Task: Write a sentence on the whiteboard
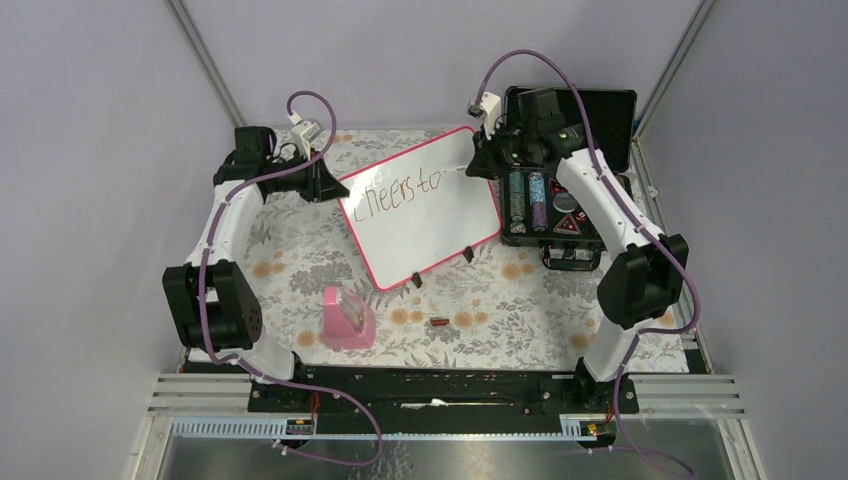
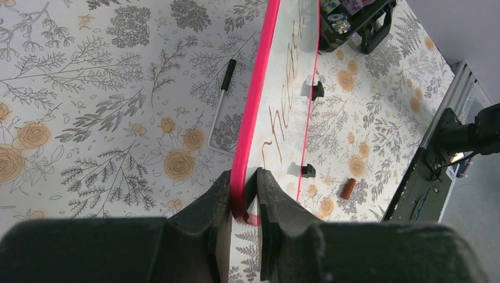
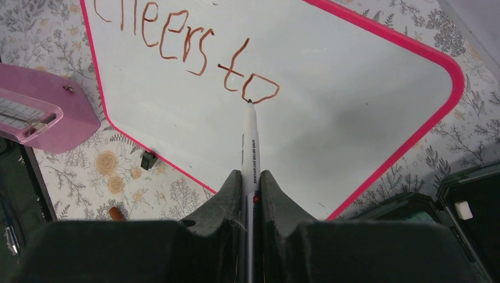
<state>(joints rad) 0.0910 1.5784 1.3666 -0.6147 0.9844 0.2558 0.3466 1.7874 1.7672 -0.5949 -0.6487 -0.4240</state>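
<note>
My left arm (image 1: 225, 230) stretches forward with the wrist turned inward, and my left gripper (image 2: 243, 183) pinches the board's (image 2: 283, 76) rim at a corner. My right arm (image 1: 610, 210) reaches far forward, wrist turned left. My right gripper (image 3: 250, 180) is clamped on a pen (image 3: 250, 141), tip touching down.

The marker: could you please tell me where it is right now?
In the right wrist view, the marker is held in the right gripper, its tip on the whiteboard at the last letter of the sentence.
</note>
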